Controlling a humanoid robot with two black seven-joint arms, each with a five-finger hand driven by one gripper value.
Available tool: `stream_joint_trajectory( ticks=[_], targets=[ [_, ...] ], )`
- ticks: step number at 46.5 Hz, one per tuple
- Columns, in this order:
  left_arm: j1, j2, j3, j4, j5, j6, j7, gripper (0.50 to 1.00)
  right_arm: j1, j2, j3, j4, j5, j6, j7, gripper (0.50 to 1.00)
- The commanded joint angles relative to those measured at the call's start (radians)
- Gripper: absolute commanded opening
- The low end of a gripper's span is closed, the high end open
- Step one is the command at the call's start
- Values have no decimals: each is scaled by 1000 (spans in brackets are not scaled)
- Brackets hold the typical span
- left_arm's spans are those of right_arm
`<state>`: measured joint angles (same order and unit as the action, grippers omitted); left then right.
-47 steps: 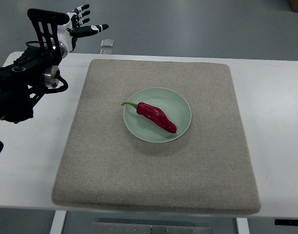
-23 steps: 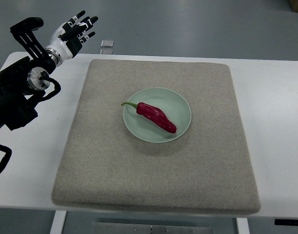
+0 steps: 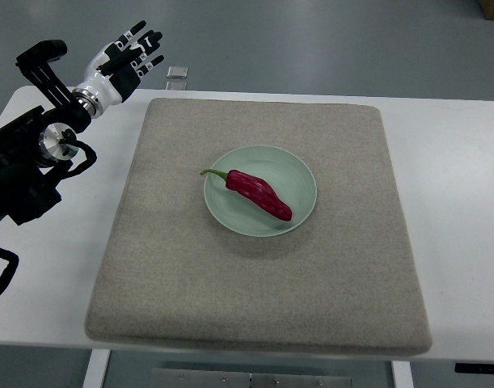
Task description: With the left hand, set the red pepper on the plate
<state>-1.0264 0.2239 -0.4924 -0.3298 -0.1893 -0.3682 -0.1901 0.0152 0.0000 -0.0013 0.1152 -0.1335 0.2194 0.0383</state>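
Left hand hovered with fingers spread and nothing held at ten o'clock, well apart from the red pepper, which lay on the plate; placement looked complete.

Lab: white bench (grey floor)

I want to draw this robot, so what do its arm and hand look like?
The left arm is chunky and black, with a round silver joint cap and looping black cables. The left hand has a white palm and wrist, and black fingers with white bands. The right arm is not in the picture.
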Motion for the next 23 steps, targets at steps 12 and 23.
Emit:
stream_joint_trajectory(
  ticks=[12, 23],
  targets=[
    [0, 2, 0, 0, 2, -6, 0, 992, 0, 0, 1, 0, 0, 0, 0, 928],
    [2, 2, 0, 2, 2, -6, 0, 992, 0, 0, 0, 0, 0, 0, 0, 928]
  ],
)
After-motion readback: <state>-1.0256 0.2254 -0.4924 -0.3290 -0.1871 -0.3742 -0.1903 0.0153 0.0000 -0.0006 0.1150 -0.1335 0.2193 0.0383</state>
